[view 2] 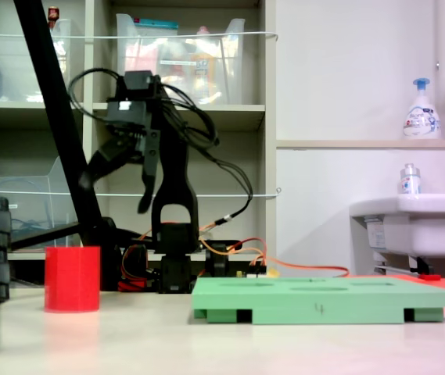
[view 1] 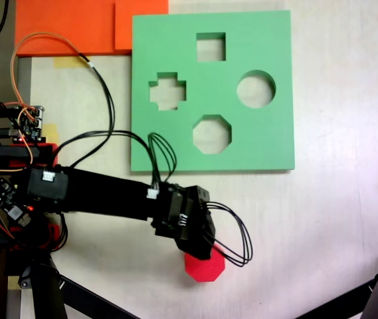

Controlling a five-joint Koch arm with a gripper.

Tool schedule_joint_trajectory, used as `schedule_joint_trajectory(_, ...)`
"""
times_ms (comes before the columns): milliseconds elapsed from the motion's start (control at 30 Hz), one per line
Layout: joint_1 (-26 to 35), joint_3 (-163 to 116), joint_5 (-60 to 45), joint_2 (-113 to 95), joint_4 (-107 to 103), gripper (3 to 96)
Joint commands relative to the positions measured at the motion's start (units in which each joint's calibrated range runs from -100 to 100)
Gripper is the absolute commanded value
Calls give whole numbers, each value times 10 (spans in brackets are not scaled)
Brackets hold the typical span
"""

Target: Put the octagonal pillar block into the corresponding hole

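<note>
The red block (view 2: pixel 72 279) is seen standing upright on the pale desk (view 1: pixel 348 219), well apart from the green board (view 1: pixel 212 93) that lies flat on the same desk. In the first exterior view the block (view 1: pixel 205 267) is partly covered by the black arm, with most of it showing below the arm's tip, near the bottom of the picture. In the second exterior view the gripper (view 2: pixel 116 186) is held high above the block, not touching it, and its fingers (view 2: pixel 147 191) are seen spread apart, with nothing between them. The eight-sided hole (view 1: pixel 212 134) is cut in the board's lower middle in the first exterior view, below a square cutout (view 1: pixel 210 47), with a cross-shaped cutout (view 1: pixel 167 91) to its upper left and a round cutout (view 1: pixel 256 89) to its upper right
</note>
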Motion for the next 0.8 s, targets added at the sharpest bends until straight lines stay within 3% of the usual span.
schedule_joint_trajectory(33,-11,34,-1,22,-23,800)
schedule_joint_trajectory(133,-17,34,-1,51,-23,897)
schedule_joint_trajectory(800,-44,33,-23,270,-23,894)
